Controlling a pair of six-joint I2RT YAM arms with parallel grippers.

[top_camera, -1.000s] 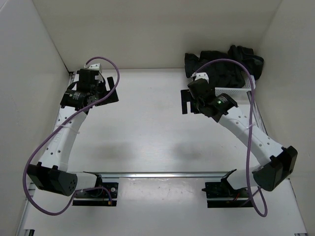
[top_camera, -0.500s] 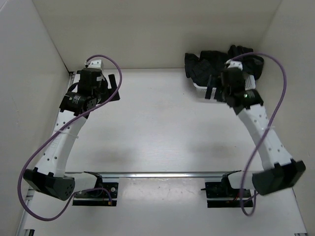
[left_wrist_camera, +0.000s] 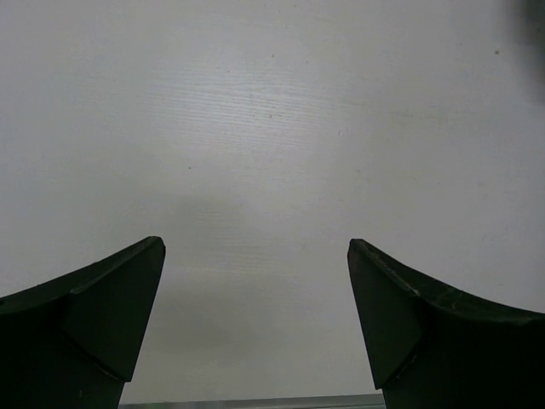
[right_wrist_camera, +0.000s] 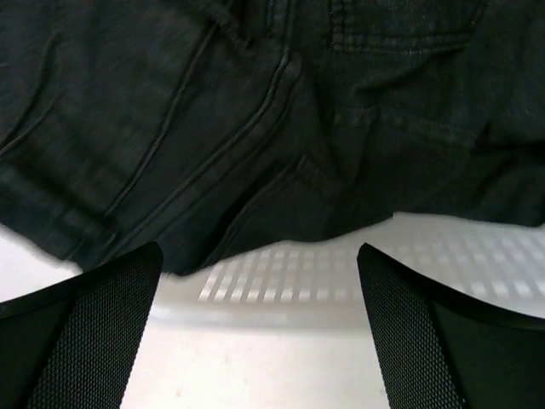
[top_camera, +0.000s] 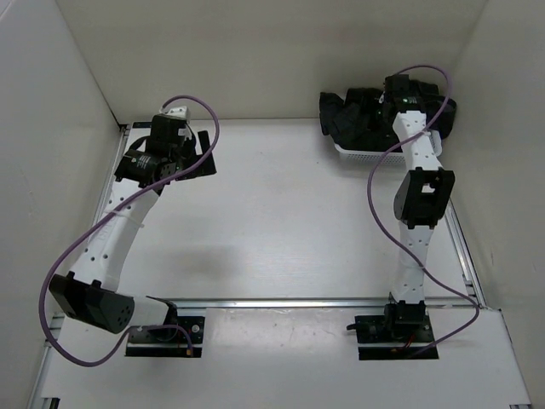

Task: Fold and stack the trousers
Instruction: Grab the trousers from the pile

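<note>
Right gripper (right_wrist_camera: 260, 251) has swung over trousers (right_wrist_camera: 255, 102) in basket (right_wrist_camera: 281, 277) | fingers apart, left gripper (left_wrist_camera: 255, 247) likewise | grab seam deeply, lift clear

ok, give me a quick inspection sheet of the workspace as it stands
Surface: white table, metal rail along the near edge.
Job's things: black trousers bunched, unfolded, heaped in and over the white mesh basket at far right.
Clutter: nothing seen.
Grippers: left gripper open over bare table, holding nothing; right gripper open above the trousers at the basket's edge, not gripping.
Cables: purple cables, one looping along each arm, clear of the cloth.
Surroundings: plain white walls on three sides.
</note>
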